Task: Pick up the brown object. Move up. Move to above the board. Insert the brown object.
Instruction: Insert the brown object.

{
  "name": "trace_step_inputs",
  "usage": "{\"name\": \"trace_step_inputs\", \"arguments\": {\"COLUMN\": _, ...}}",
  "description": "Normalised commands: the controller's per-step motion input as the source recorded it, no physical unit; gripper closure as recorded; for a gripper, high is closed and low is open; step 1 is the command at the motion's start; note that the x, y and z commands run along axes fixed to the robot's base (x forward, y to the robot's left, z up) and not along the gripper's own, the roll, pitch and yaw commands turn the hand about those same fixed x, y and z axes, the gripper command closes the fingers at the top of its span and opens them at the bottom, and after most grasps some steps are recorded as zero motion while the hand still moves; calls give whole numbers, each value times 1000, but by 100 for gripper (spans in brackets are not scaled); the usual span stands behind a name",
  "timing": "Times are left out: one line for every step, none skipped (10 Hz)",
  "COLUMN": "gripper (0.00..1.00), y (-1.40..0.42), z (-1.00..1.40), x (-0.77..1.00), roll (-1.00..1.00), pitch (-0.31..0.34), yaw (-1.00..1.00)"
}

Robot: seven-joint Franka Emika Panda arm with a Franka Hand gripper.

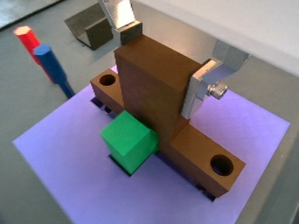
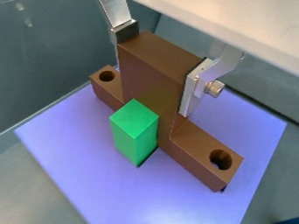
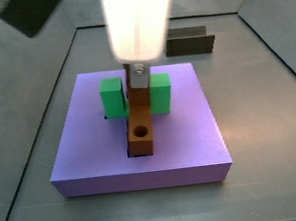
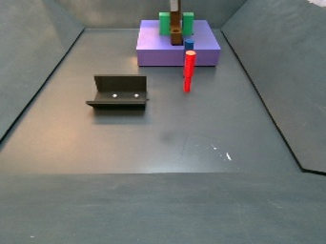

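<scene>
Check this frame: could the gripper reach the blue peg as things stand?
Probably not right away. The gripper is shut on the brown bar over the board. The peg stands beside the board on open floor, so the way looks free after release.

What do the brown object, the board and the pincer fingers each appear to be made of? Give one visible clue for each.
Brown object: matte, uniformly coloured, no visible grain; probably plastic, perhaps painted wood.
Board: flat lavender slab with an even, dull surface; likely plastic or rendered.
Fingers of the pincer, closed on the brown object above the board: pale silver plates with a bolt; apparently metal.
</scene>
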Motion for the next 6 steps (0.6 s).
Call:
{"name": "trace_step_inputs", "arguments": {"gripper": 100, "y": 83, "z": -177, "x": 51, "roll": 13, "pitch": 89, "yaw": 0}}
{"name": "trace_step_inputs", "arguments": {"gripper": 100, "y": 94, "z": -131, "x": 0, "roll": 0, "pitch": 74, "yaw": 0}}
{"name": "trace_step_inputs", "arguments": {"gripper": 100, "y": 123, "z": -86, "x": -234, "roll": -9, "pitch": 4, "yaw": 0}}
{"name": "trace_step_inputs", "arguments": {"gripper": 100, "y": 60, "z": -23, "x": -423, "roll": -57, "pitch": -19, "yaw": 0}}
{"name": "trace_step_inputs", "arguments": {"gripper": 100, "y": -23, "z": -3, "x": -183, "roll": -56, "pitch": -23, "yaw": 40}}
{"name": "trace_step_inputs", "arguments": {"gripper": 100, "y": -337, "z": -77, "x": 0, "roll": 0, "pitch": 0, "yaw": 97}}
